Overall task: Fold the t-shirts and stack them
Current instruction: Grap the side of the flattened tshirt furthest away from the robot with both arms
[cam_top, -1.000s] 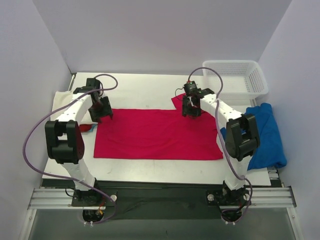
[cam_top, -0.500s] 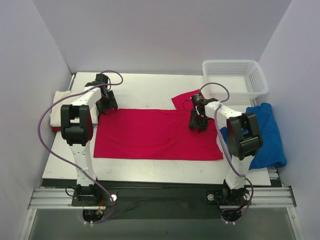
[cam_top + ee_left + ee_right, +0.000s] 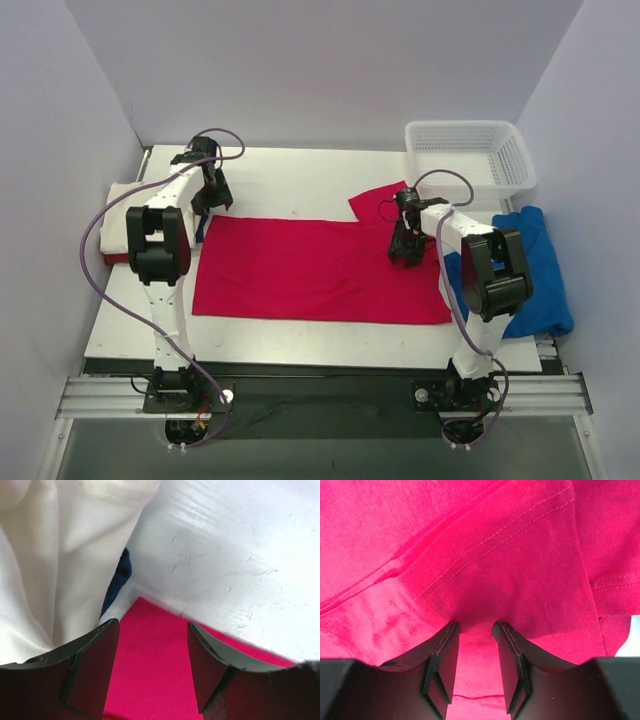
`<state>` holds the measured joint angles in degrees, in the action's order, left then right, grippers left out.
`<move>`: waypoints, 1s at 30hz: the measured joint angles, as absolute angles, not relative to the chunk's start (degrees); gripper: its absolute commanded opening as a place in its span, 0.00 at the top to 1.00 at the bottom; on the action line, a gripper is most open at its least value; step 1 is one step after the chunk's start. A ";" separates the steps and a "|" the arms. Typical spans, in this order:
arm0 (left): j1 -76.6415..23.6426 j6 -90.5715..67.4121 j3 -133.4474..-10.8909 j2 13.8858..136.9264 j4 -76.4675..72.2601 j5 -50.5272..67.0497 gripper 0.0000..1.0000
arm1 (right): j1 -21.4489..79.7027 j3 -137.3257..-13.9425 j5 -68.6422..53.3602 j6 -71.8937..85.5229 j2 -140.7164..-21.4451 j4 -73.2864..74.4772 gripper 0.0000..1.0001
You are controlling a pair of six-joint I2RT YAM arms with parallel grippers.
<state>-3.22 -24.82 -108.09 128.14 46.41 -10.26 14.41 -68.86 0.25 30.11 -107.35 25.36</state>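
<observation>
Right claw is clamping a ridge of crimson t-shirt, apparently for folding; left claw is hovering apart over its corner.

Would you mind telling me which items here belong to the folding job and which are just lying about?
Part of the job: red t-shirt, blue t-shirt, cream t-shirt.
Just lying about: white basket.
</observation>
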 measured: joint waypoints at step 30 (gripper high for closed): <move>-3.66 -24.62 -113.62 134.10 51.81 -10.48 0.49 | 14.26 -70.43 3.31 29.93 -107.35 29.26 0.66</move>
<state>-3.66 -24.62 -113.62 134.10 51.81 -10.48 14.26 -70.43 3.31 29.93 -107.35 29.26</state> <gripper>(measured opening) 0.266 0.340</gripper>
